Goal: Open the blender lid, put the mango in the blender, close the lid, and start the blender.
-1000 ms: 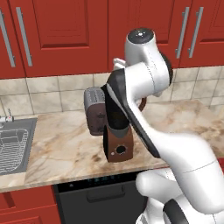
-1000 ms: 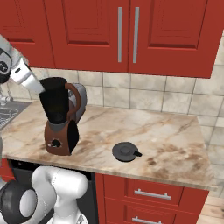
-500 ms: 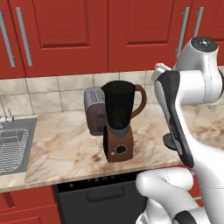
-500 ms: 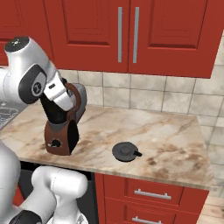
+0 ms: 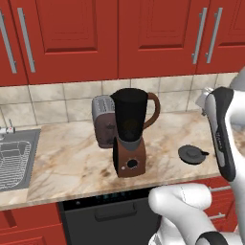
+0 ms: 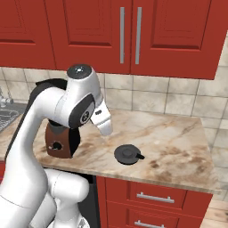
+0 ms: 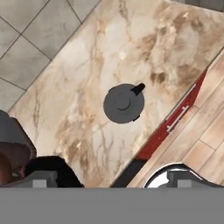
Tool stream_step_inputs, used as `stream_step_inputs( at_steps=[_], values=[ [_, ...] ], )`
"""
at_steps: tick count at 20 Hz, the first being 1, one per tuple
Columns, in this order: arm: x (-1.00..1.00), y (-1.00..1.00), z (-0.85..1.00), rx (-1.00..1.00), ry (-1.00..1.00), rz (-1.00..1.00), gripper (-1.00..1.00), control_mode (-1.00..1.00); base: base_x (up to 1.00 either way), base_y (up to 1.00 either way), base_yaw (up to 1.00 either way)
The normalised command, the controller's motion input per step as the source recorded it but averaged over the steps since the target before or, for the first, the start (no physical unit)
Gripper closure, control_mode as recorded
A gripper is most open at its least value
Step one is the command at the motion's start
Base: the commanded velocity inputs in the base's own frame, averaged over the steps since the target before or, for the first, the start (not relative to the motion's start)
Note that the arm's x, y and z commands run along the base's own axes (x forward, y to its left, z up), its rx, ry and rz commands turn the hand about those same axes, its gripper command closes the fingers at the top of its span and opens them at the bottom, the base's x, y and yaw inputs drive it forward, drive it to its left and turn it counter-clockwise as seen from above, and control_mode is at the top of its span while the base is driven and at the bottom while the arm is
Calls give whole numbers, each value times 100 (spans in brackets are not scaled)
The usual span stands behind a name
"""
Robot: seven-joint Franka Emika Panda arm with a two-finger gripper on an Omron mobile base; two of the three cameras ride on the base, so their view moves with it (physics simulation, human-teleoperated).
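Blender (image 5: 130,139), a tall brown tapered base with a round dark knob, dark jar and curved brown handle, stands mid-worktop near the front edge, its jar mouth uncovered. Its black round lid (image 7: 124,103) with a raised centre knob lies flat on the marble worktop (image 6: 178,142) toward the right end, close to the front edge. The claw (image 7: 113,177) hangs above the lid, released, grasping nothing. The mango can be seen faintly inside the dark jar. A squat brown-and-silver toaster (image 5: 103,122) sits just behind the blender, a steel sink (image 5: 13,158) at the left end. Judged next: go down to the lid and grasp it, to close the blender.
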Motion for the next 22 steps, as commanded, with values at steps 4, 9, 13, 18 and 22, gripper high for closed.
stream_step_inputs(
  at_steps=[4,9,13,18,22],
  values=[
    [0,-95,-78,2,19,0,-100,-100,0,0,0],
    [23,-19,-95,0,29,5,-100,-100,0,0,0],
    [44,0,-86,0,27,13,-100,-100,0,0,0],
    [59,0,-57,0,13,22,-100,-100,0,0,0],
    [66,0,-51,2,2,28,-100,-100,0,0,0]
  ],
)
